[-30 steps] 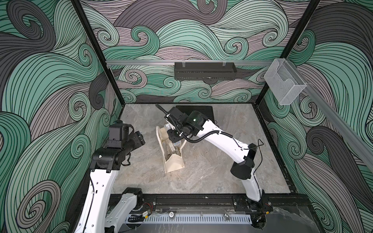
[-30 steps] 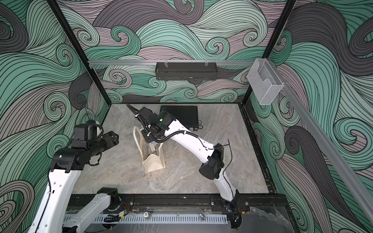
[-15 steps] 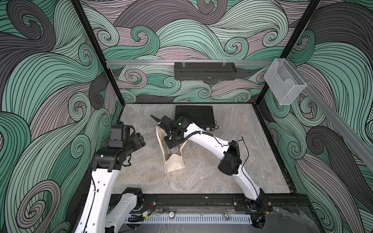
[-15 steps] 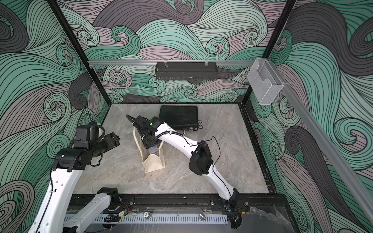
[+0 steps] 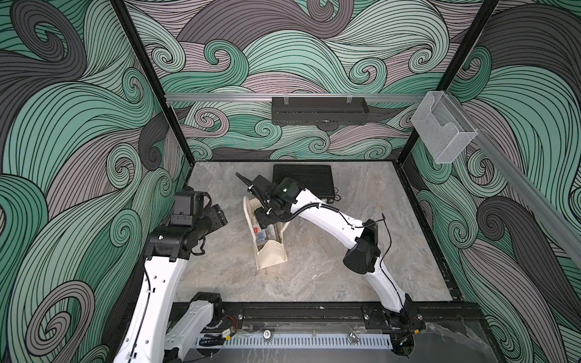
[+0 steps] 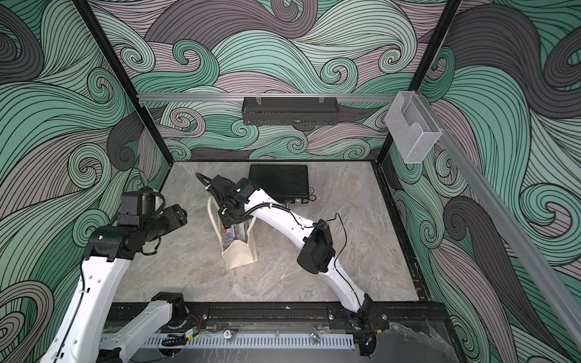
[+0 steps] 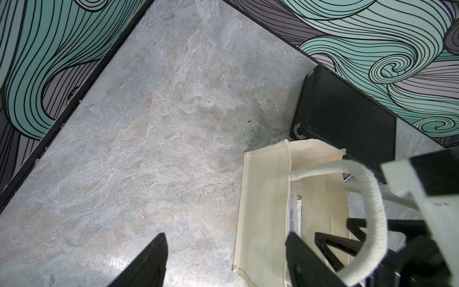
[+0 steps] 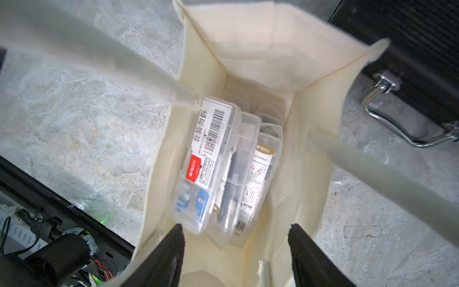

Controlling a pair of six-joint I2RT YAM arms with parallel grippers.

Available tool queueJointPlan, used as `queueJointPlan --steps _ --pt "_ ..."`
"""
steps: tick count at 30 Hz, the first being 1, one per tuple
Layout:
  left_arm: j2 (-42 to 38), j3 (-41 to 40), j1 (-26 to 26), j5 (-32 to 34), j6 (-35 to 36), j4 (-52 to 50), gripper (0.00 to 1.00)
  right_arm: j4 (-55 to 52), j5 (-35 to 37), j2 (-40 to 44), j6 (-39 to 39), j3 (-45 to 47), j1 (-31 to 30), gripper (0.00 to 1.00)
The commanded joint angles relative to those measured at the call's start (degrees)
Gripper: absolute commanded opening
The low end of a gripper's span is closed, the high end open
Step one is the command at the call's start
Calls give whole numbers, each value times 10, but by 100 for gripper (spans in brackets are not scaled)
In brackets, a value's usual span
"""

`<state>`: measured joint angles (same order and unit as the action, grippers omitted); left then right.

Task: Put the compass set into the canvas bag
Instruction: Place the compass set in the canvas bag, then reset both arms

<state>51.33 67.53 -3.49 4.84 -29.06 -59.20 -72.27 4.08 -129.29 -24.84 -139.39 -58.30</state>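
The ribbed black briefcase (image 5: pixel 301 180) lies behind the boxy cream canvas bag (image 5: pixel 272 255). Inside the bag rests the clear hard-plastic compass set (image 8: pixel 213 161), labelled "M&G" and "ACS908A1". My right gripper (image 8: pixel 236 227) hangs above the bag's mouth, jaws apart and empty. My left gripper (image 7: pixel 224 236) is off to the bag's side, jaws apart too.

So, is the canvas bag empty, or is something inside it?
Not empty: the right wrist view shows several clear plastic cases side by side inside the canvas bag.

The canvas bag (image 6: pixel 240 256) holds clear boxes (image 6: pixel 234 232). The right gripper (image 6: pixel 227 222) hangs over it. A black case (image 6: pixel 278 182) lies at one o'clock from it.
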Motion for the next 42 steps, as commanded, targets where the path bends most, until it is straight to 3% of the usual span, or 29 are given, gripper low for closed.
queueJointPlan --steps 1,10,16,20,23,27,28,30,33,36,38,39,42 --pt "0 28 4 -3 6 -3 76 -5 29 64 26 -16 -4 69" --pt "-11 33 4 8 17 4 76 34 39 148 119 -10 4 73" --pt "-26 16 4 56 53 52 76 78 118 266 133 111 72 74" --pt "-23 -30 5 105 87 90 77 217 164 422 131 380 175 83" --pt "-28 -105 5 127 112 171 78 356 208 537 135 604 271 99" --pt "-37 -251 5 174 157 358 83 591 278 638 199 871 368 99" --pt "-33 -281 5 180 167 402 91 653 287 646 216 928 387 99" --pt "-13 -345 5 182 195 514 98 764 280 640 225 1016 438 99" --pt "45 -392 5 184 204 631 99 826 259 573 193 1058 504 99" --pt "125 -399 5 194 198 698 99 932 255 507 233 1090 517 99" --pt "164 -422 5 165 217 776 99 1040 207 485 253 1118 528 99" --pt "179 -435 5 147 224 812 99 1044 174 485 249 1115 535 99" --pt "208 -442 6 152 216 876 99 1132 33 449 255 1141 563 99"
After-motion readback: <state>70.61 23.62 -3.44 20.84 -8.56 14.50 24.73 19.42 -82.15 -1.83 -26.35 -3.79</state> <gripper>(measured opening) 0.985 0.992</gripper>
